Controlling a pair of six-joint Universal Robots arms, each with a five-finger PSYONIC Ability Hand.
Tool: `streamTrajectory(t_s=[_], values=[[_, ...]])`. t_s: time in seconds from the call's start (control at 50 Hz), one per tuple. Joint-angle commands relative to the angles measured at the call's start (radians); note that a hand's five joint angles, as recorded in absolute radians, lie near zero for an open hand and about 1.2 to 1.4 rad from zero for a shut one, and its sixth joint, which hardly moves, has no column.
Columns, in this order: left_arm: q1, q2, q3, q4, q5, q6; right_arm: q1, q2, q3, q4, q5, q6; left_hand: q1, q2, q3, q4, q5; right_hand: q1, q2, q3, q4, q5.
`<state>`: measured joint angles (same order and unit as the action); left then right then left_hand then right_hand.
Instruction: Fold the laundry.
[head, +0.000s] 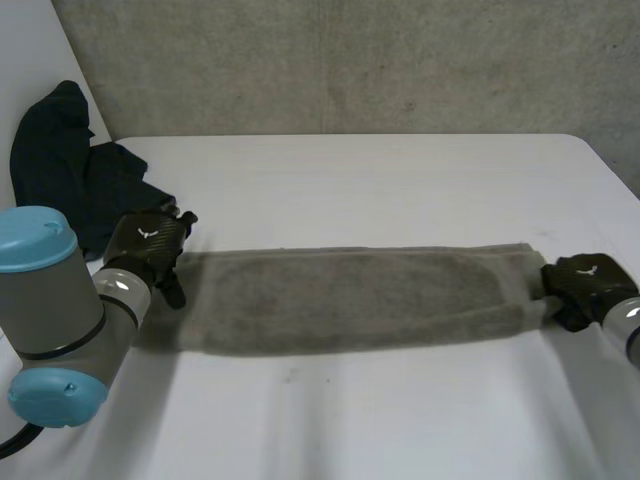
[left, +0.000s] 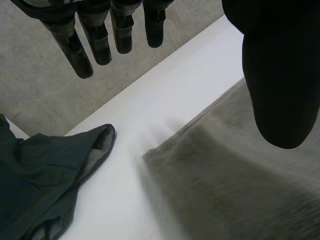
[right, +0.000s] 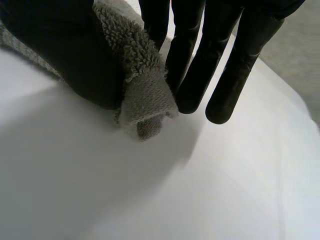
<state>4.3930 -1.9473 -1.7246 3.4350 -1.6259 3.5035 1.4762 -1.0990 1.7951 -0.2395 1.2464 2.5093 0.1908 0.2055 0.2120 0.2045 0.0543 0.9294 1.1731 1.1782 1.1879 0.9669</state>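
Note:
A grey towel (head: 350, 295), folded into a long narrow strip, lies across the white table (head: 350, 180) from left to right. My left hand (head: 150, 245) hovers over the strip's left end. Its fingers (left: 100, 40) hang straight and its thumb (left: 280, 75) is above the towel's corner (left: 240, 190), holding nothing. My right hand (head: 585, 285) is at the strip's right end. There, straight fingers (right: 195, 60) and the thumb pinch the towel's end corner (right: 145, 95), which is lifted slightly off the table.
A dark crumpled garment (head: 80, 170) lies at the table's far left, just beyond my left hand, and reaches close to the towel's corner (left: 40, 185). A grey wall stands behind the table. White tabletop stretches in front of and behind the strip.

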Motion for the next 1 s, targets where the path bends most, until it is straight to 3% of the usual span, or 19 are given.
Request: streamTrajectory(t_s=[0.02, 0.14, 0.24, 0.42, 0.52, 0.62, 0.64, 0.66, 0.7, 0.8, 0.88, 1.0], values=[[0.0, 0.021, -0.012, 0.0, 0.0, -0.001, -0.187, -0.079, -0.003, 0.003, -0.005, -0.047, -0.016, -0.031, -0.038, -0.03, -0.054, 0.467, 0.223, 0.218, 0.208, 0.255], [-0.003, 0.024, -0.015, 0.0, -0.002, 0.0, -0.365, -0.101, -0.068, 0.003, 0.005, -0.253, -0.016, -0.031, -0.038, -0.03, -0.054, 0.467, 0.223, 0.218, 0.208, 0.255], [-0.004, 0.031, -0.016, 0.0, -0.002, 0.0, -0.297, -0.114, -0.089, 0.005, -0.001, -0.305, -0.016, -0.031, -0.038, -0.03, -0.054, 0.467, 0.223, 0.218, 0.208, 0.255], [-0.024, 0.061, -0.013, 0.0, -0.002, -0.001, 0.133, -0.271, -0.109, -0.018, -0.013, -0.145, -0.016, -0.031, -0.038, -0.03, -0.054, 0.467, 0.223, 0.218, 0.208, 0.255], [-0.058, 0.077, -0.006, 0.0, -0.003, -0.001, 0.466, -0.239, -0.091, -0.063, -0.045, -0.135, -0.016, -0.031, -0.038, -0.03, -0.054, 0.467, 0.223, 0.218, 0.208, 0.255], [-0.108, 0.076, 0.01, 0.001, -0.003, -0.001, 0.68, -0.125, -0.097, -0.066, -0.082, -0.152, -0.016, -0.031, -0.038, -0.03, -0.054, 0.467, 0.223, 0.218, 0.208, 0.255], [-0.118, 0.074, 0.014, 0.001, -0.003, -0.001, 0.697, -0.101, -0.105, -0.061, -0.081, -0.149, -0.016, -0.031, -0.038, -0.03, -0.054, 0.433, 0.189, 0.184, 0.175, 0.221], [-0.127, 0.071, 0.02, 0.0, -0.003, -0.001, 0.708, -0.067, -0.108, -0.057, -0.073, -0.142, -0.016, -0.031, -0.038, -0.03, -0.054, -0.181, -0.424, -0.429, -0.439, -0.393], [-0.162, 0.064, 0.031, 0.0, -0.005, -0.001, 0.705, -0.044, -0.106, -0.052, -0.058, -0.135, -0.016, -0.031, -0.038, -0.03, -0.054, -0.755, -0.999, -1.004, -1.013, -0.967], [-0.23, 0.021, 0.065, 0.0, -0.003, -0.001, 0.658, -0.068, -0.074, -0.038, -0.012, -0.061, -0.016, -0.031, -0.038, -0.03, -0.054, -0.755, -0.999, -1.004, -1.013, -0.967], [-0.293, -0.022, 0.12, -0.002, -0.005, -0.003, 0.495, -0.149, -0.016, 0.012, 0.03, 0.031, -0.016, -0.031, -0.038, -0.03, -0.054, -0.755, -0.999, -1.004, -1.013, -0.967], [-0.369, -0.109, 0.21, -0.008, -0.003, -0.001, 0.283, -0.216, 0.119, 0.091, -0.03, 0.059, -0.016, -0.031, -0.038, -0.03, -0.054, -0.755, -0.999, -1.004, -1.013, -0.967]])
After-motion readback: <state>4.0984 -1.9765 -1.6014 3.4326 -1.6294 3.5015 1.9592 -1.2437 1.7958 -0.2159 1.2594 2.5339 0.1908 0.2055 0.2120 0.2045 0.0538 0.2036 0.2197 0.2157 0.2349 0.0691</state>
